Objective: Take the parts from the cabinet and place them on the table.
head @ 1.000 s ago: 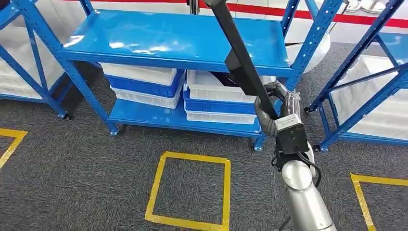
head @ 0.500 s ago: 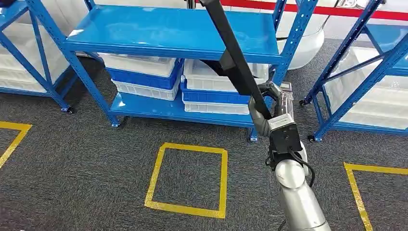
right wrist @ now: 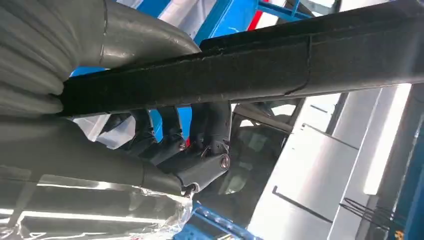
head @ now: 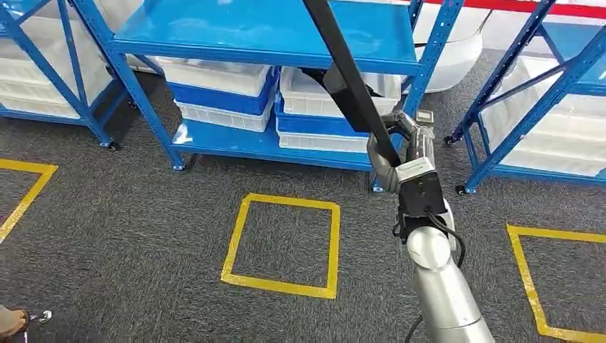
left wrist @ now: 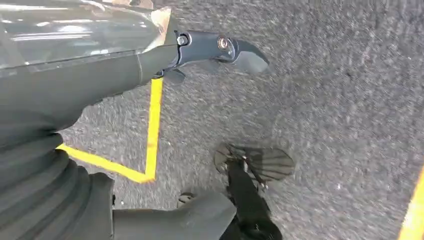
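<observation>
Long black bar [head: 348, 78] — the part — gripped by right hand [head: 397, 146] near its lower end; bar slants up and to the left across the head view, passing in front of the blue rack [head: 264, 32] and out past the pic's top edge. Right wrist view: dark fingers [right wrist: 200, 125] wrapped around the bar [right wrist: 240, 70], thumb on the other side, firm hold. Right arm [head: 439, 279], silver, comes up from below w/ black wrist box just behind the hand.

Left hand [left wrist: 165, 50] hangs over the carpet [left wrist: 340, 100]; thumb sticks out, nothing seen in it, and the other fingers are stretched out straight, so it's open.

Rack's top shelf bare blue. Lower shelf holds stacked bins, white and blue: one stack [head: 218, 93] to the left, a second [head: 321, 118] beside it, right behind the bar. More blue racks w/ white bins at far left [head: 43, 71] and far right [head: 550, 121]. Floor is dark grey carpet [head: 128, 214] w/ a yellow tape square [head: 282, 243] in front of the rack, near the arm; partial yellow outlines at left [head: 21, 196] and right [head: 532, 286] edges. White rounded object [head: 457, 53] behind the rack, unclear what.
</observation>
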